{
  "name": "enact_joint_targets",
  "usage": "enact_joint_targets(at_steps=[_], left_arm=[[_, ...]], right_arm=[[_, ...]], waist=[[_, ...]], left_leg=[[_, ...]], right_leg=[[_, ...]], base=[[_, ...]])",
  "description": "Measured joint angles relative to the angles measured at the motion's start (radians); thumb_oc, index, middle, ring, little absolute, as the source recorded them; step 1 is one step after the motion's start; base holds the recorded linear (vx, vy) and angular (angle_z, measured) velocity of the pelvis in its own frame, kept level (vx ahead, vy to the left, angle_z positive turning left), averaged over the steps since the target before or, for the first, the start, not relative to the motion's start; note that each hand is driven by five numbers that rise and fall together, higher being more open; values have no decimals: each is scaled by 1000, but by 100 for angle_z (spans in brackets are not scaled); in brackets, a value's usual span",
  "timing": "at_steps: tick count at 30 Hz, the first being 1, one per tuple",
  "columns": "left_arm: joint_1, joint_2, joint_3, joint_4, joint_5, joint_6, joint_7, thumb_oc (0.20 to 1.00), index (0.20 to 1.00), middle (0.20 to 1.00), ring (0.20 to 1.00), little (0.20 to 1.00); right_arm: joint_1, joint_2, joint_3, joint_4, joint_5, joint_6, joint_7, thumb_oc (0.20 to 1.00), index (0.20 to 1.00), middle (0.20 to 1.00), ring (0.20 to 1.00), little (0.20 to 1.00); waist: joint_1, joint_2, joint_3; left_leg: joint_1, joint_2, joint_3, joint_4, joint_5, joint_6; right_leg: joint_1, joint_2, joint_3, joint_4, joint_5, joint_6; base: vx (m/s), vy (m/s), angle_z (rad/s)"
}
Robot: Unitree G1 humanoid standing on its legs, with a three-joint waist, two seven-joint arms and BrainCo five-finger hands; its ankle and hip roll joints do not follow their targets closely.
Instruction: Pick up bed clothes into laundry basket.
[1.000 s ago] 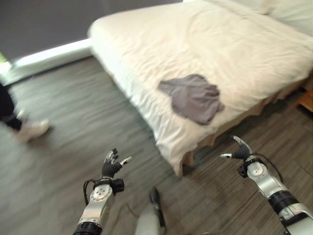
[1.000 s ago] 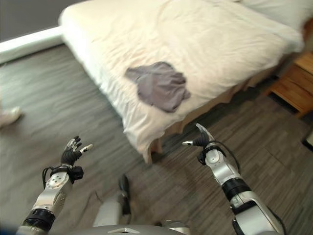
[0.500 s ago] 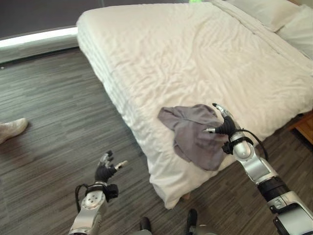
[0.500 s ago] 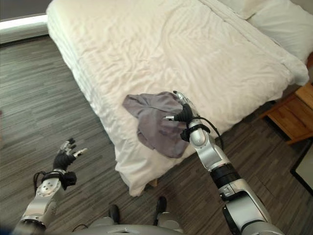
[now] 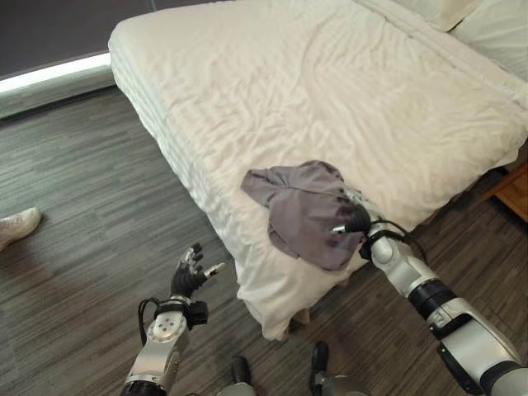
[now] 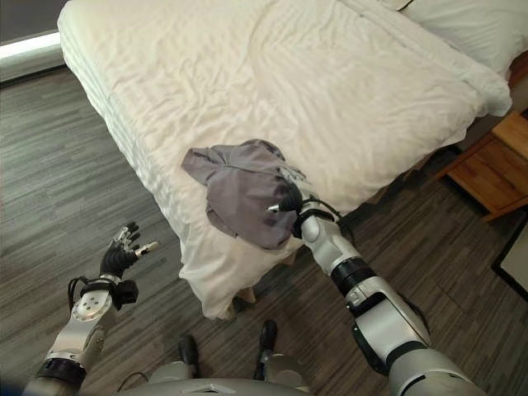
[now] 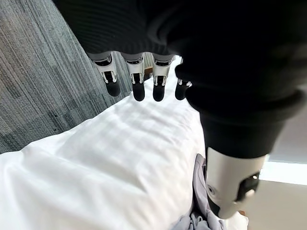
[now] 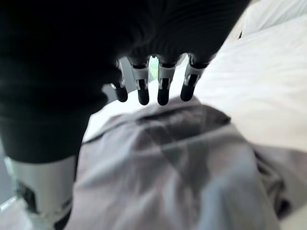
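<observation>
A crumpled grey garment (image 5: 299, 210) lies on the white bed (image 5: 330, 91), close to its near corner. My right hand (image 5: 353, 221) hovers at the garment's right edge, just over the cloth. In the right wrist view its fingers (image 8: 162, 91) are straight and apart above the grey fabric (image 8: 182, 177), so the hand is open and holds nothing. Over the floor left of the bed corner, my left hand (image 5: 188, 279) is raised and open, with fingers (image 7: 139, 87) relaxed; past them show the white sheet (image 7: 110, 158) and a bit of the garment (image 7: 197, 184).
The bed's sheet hangs down to the dark wood floor (image 5: 91, 247) at the near corner. A wooden nightstand (image 6: 493, 161) stands to the bed's right, and pillows (image 6: 462, 29) lie at its head. A person's shoe (image 5: 15, 226) rests on the floor at far left.
The camera has shifted and the bed stands nearer. My right hand has moved from over the floor to the grey garment's right edge. The left hand stays open over the floor.
</observation>
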Motion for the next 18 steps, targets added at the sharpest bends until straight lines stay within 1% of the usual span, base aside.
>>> enact_joint_targets(at_steps=[2, 4, 7, 8, 9, 11, 13, 17, 18], left_arm=[[-38, -2, -19, 41, -2, -5, 4, 1000, 1000, 1000, 1000, 1000], [-71, -2, -22, 54, -4, -14, 10, 1000, 1000, 1000, 1000, 1000], [-110, -2, -21, 65, -12, -19, 28, 1000, 1000, 1000, 1000, 1000], [-127, -1, -24, 79, -12, -35, 40, 1000, 1000, 1000, 1000, 1000], [-131, -1, -24, 82, -12, -38, 41, 1000, 1000, 1000, 1000, 1000], [-205, -5, -32, 130, -13, -45, 49, 1000, 1000, 1000, 1000, 1000], [-229, -11, -48, 172, -40, -54, 66, 1000, 1000, 1000, 1000, 1000], [-265, -30, -58, 226, -77, -55, 84, 1000, 1000, 1000, 1000, 1000], [-266, -33, -58, 226, -81, -55, 85, 1000, 1000, 1000, 1000, 1000]], right_arm=[[-17, 4, 22, 18, 1, 1, 0, 1000, 1000, 1000, 1000, 1000], [-42, 3, 27, 27, 3, 1, -3, 1000, 1000, 1000, 1000, 1000], [-75, 4, 27, 27, 11, 1, -13, 1000, 1000, 1000, 1000, 1000], [-88, 16, 26, 32, 27, 1, -25, 1000, 1000, 1000, 1000, 1000], [-91, 17, 26, 32, 31, 1, -28, 1000, 1000, 1000, 1000, 1000], [-128, 25, 25, 38, 60, 1, -51, 1000, 1000, 1000, 1000, 1000], [-136, 48, 27, 40, 84, -3, -79, 1000, 1000, 1000, 1000, 1000], [-147, 62, 10, 80, 96, -25, -106, 1000, 1000, 1000, 1000, 1000], [-148, 61, 13, 77, 98, -24, -107, 366, 366, 366, 366, 366]], waist=[[11, 23, 17], [16, 43, 31], [17, 61, 63], [17, 67, 68], [17, 68, 68], [16, 75, 80], [15, 79, 84], [12, 85, 90], [12, 85, 90]], left_leg=[[-31, 1, -3, 3, 8, -1], [-59, 2, -5, 4, 18, 3], [-62, 3, -8, 2, 23, 2], [-83, 5, -14, 1, 23, 2], [-88, 5, -16, 2, 23, 2], [-141, 4, -29, 2, 39, -1], [-156, 8, -30, 3, 40, -1], [-164, 6, -33, 1, 40, -1], [-163, 6, -32, 1, 40, -1]], right_leg=[[-30, 1, -2, 0, 13, -14], [-54, 2, -7, 2, 22, -19], [-56, 5, -12, 5, 29, -22], [-71, 5, -14, 3, 28, -22], [-75, 5, -14, 2, 28, -22], [-126, 6, -25, 5, 39, -29], [-140, 7, -25, 5, 40, -31], [-148, 7, -28, 5, 40, -32], [-147, 7, -28, 5, 40, -32]], base=[[-65, -21, 2], [-57, -16, 6], [-35, -29, 4], [-24, -39, 1], [-28, -39, 11], [-18, -28, 13], [0, 0, 0], [26, -11, 1], [41, -19, 1]])
